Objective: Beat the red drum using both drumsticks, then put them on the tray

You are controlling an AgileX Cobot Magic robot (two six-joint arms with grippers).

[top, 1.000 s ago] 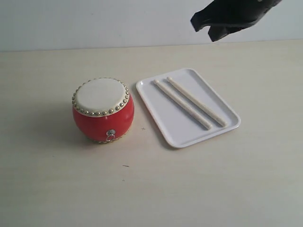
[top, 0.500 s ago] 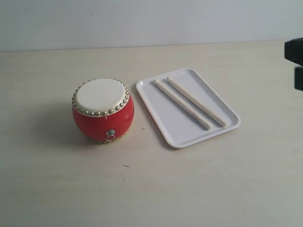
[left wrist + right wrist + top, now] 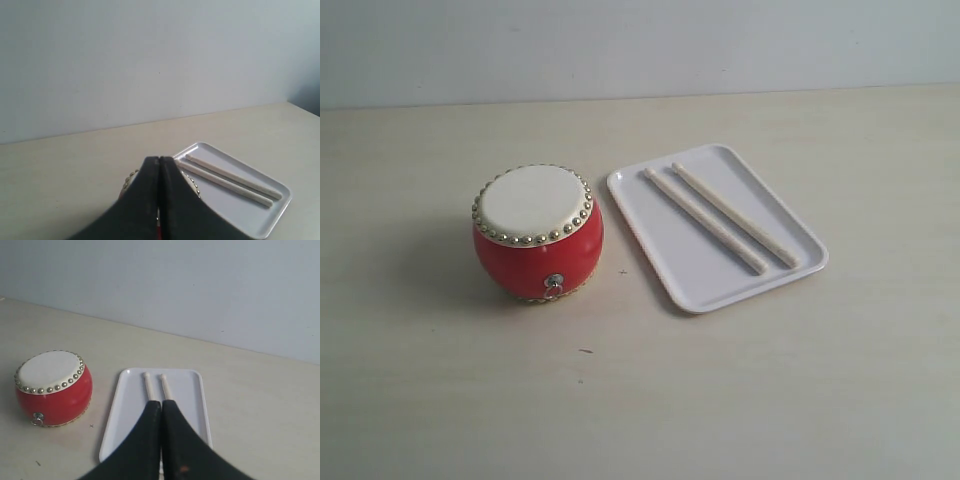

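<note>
Red drum (image 3: 538,232) stands upright on table (image 3: 720,400), just beside tray (image 3: 670,250), not touching it. Both drumsticks (image 3: 705,220) lie side by side inside tray, approx. parallel. L gripper (image 3: 159,162) & R gripper (image 3: 161,402): jaws pressed together, nothing pinched.

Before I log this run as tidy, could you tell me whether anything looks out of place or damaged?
Nothing stands out: the glossy red barrel drum stands upright, and both pale wooden drumsticks lie side by side inside the flat white plastic tray.
</note>
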